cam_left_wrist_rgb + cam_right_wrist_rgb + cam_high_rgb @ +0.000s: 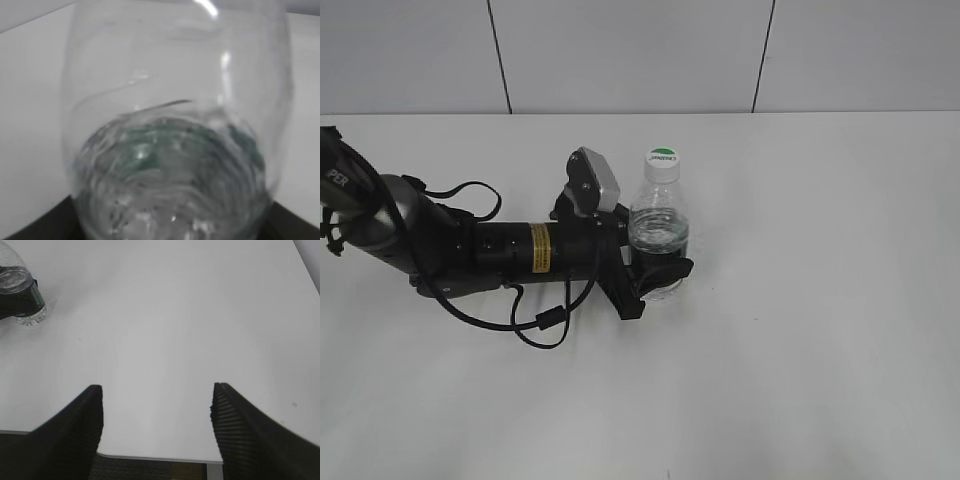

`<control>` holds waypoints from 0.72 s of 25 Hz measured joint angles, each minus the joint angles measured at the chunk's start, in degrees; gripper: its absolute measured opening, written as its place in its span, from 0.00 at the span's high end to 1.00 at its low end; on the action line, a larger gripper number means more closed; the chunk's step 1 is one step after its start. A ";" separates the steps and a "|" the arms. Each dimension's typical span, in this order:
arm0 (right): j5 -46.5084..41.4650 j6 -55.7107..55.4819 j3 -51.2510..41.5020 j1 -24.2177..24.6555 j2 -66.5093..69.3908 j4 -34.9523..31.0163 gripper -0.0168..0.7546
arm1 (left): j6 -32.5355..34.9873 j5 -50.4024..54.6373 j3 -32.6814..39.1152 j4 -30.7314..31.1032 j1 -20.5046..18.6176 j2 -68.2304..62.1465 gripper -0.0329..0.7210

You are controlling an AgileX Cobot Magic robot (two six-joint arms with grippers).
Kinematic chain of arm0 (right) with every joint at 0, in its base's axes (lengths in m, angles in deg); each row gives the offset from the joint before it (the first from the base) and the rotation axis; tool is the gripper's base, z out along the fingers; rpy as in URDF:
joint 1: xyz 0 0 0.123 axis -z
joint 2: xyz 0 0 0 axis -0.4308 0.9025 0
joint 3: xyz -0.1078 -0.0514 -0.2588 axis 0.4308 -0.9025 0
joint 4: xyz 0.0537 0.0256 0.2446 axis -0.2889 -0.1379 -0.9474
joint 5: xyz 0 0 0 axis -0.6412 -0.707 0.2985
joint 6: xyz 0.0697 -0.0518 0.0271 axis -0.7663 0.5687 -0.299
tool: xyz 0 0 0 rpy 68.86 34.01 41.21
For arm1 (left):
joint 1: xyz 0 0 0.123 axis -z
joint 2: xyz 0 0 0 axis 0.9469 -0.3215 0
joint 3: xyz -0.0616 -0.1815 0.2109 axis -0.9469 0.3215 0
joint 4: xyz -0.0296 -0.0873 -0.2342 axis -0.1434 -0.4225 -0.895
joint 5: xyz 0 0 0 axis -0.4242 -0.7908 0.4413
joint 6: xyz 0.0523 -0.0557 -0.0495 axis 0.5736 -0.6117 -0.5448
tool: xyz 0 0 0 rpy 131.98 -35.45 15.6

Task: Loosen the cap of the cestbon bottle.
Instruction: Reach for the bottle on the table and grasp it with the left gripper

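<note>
Cap (662, 159) – white with green top, seated on the bottle (658, 228), nothing touching it. Bottle stands upright on the white surface (820, 300), near its middle, partly filled with water. Left gripper (655, 268) reaches in from the left, low – jaws straddle the bottle's lower body at the green label; whether they press it or stand just clear, cannot tell. Left wrist view: bottle fills the picture, blurred. Right gripper (156, 425) – jaws wide apart, nothing between them, over bare surface well away from the bottle.
</note>
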 joint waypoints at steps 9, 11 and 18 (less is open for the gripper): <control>0.16 -1.45 0.35 0.00 0.00 -0.11 0.31 | 0.00 -1.10 0.00 0.13 0.00 -0.07 0.42; 1.01 -3.63 1.14 0.00 0.94 -0.11 0.31 | 0.00 -1.69 0.00 0.20 0.00 -0.07 0.42; 4.69 -5.41 6.69 0.00 13.76 -0.13 0.31 | 0.00 -2.06 0.00 0.20 0.00 -0.07 0.42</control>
